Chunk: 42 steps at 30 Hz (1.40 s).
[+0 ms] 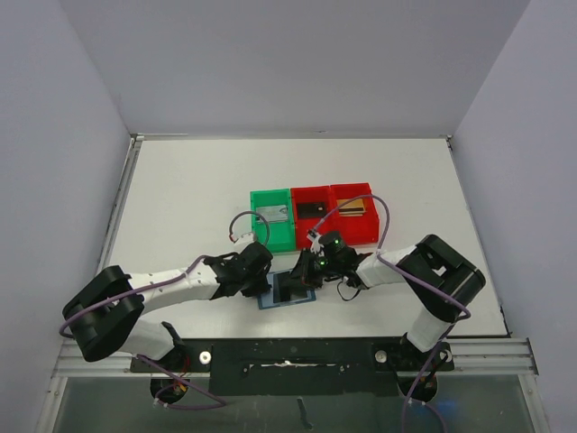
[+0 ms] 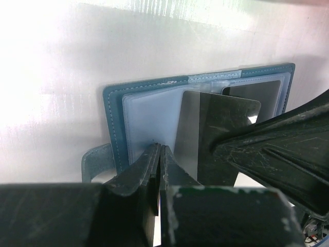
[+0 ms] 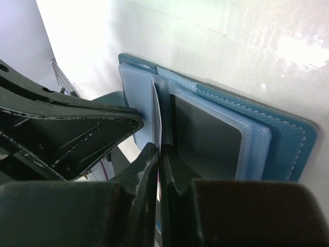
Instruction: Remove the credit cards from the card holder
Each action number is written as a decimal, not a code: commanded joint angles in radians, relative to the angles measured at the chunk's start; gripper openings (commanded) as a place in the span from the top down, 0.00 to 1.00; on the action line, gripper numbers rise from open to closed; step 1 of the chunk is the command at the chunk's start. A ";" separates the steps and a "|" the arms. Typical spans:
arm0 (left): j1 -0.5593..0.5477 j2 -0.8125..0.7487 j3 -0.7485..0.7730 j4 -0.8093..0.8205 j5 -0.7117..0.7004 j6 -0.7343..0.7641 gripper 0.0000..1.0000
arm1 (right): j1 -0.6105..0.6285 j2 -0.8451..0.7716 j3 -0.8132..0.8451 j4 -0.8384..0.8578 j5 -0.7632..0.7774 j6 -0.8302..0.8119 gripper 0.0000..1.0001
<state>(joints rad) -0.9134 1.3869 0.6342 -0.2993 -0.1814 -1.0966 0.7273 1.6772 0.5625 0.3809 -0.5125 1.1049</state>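
Your card holder [image 1: 267, 299] lies open mid near edge of the desk [image 1: 180, 198], left gripper [image 2: 159, 152] clenched shut on its floppy clear sleeve [image 2: 149, 113], right gripper [image 3: 158, 152] pinching the stiff, slick-looking dark card [image 2: 216, 134] by its edge, so I'd bite deeper.

Green bin [image 1: 273, 240], middle red bin [image 1: 311, 237], right red bin [image 1: 353, 234]: touching row on white table [image 1: 189, 198], green leftmost.

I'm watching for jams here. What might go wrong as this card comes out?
The dark card looks only partly out of the card holder, pinched by the right gripper; it may drag the holder along. The left gripper presses only one edge of the clear sleeve, so the holder might lift or fold.
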 commanded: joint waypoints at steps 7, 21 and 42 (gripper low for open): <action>-0.002 -0.026 -0.025 -0.071 -0.056 0.003 1.00 | -0.060 -0.181 -0.031 -0.081 0.031 -0.076 1.00; -0.001 -0.214 0.083 -0.042 -0.011 0.115 0.75 | -0.068 -0.447 0.032 -0.351 0.218 -0.248 1.00; 0.024 -0.028 0.078 -0.024 0.107 0.240 0.89 | -0.215 -0.834 0.105 -0.601 0.574 -0.645 1.00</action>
<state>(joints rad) -0.9066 1.4158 0.6903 -0.3161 -0.0635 -0.9245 0.6106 0.8879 0.5884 -0.2031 0.0883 0.5560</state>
